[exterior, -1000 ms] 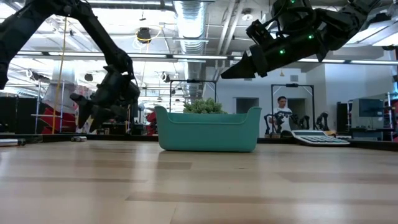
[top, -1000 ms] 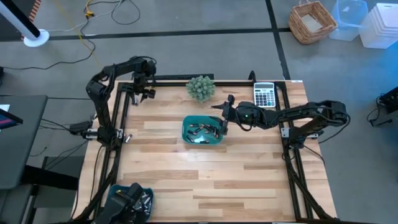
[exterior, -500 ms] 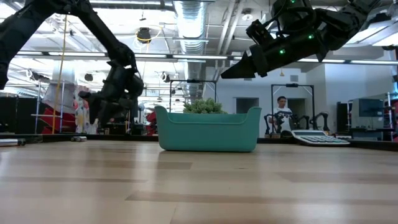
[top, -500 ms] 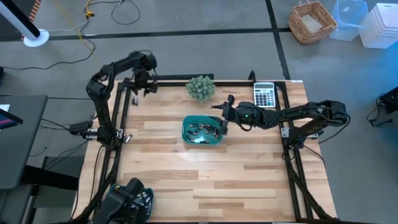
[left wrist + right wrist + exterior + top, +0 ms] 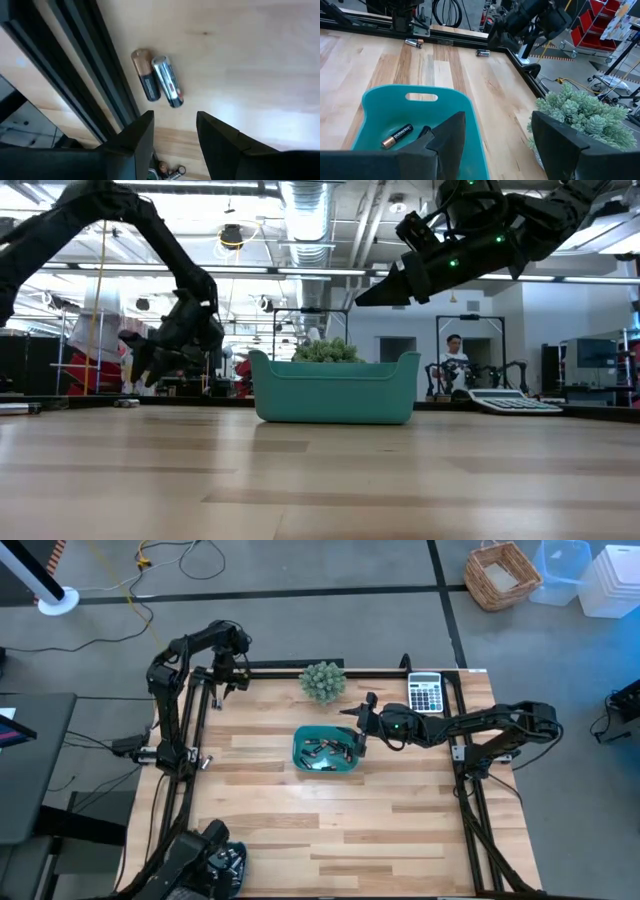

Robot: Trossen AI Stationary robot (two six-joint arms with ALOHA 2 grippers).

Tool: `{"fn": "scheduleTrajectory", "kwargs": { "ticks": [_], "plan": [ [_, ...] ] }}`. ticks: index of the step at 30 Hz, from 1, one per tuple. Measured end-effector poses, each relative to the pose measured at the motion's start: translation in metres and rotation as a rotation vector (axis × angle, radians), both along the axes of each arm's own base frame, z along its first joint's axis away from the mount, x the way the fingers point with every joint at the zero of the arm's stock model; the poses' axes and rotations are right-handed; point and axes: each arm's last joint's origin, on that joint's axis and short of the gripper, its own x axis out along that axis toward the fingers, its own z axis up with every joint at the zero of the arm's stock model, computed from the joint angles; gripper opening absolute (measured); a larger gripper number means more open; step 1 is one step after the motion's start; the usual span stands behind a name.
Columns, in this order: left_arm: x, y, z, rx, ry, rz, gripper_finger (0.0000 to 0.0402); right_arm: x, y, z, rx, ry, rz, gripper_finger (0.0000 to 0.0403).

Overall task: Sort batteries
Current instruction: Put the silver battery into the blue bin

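The left pincer [image 5: 172, 132] hangs released and empty just above two small cylindrical batteries [image 5: 157, 77] lying side by side on the light wooden table [image 5: 250, 55]. The right pincer [image 5: 495, 135], spread wide, hovers over the teal plastic tray [image 5: 380, 110] holding more batteries.

Lit brightly and evenly from ceiling strips [image 5: 310, 205]; glaring softly on the table [image 5: 240, 107] beside two batteries [image 5: 159, 80]; blurring the near table edge in the low view; casting faint shadows under the tray [image 5: 326, 751].
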Motion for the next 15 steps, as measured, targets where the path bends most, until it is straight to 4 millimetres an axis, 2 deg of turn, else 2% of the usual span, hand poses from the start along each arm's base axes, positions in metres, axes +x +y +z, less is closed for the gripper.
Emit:
{"fn": "scheduleTrajectory", "kwargs": {
  "ticks": [8, 15],
  "plan": [
    [0.003, 0.007, -0.028, -0.146, 0.065, 0.011, 0.0158, 0.0, 0.0, 0.0, 0.001, 0.001, 0.0, 0.024],
    [0.003, 0.008, -0.03, -0.16, 0.043, 0.002, 0.0185, 0.0, 0.0, 0.0, 0.0, 0.004, -0.001, 0.024]
  ]
}}
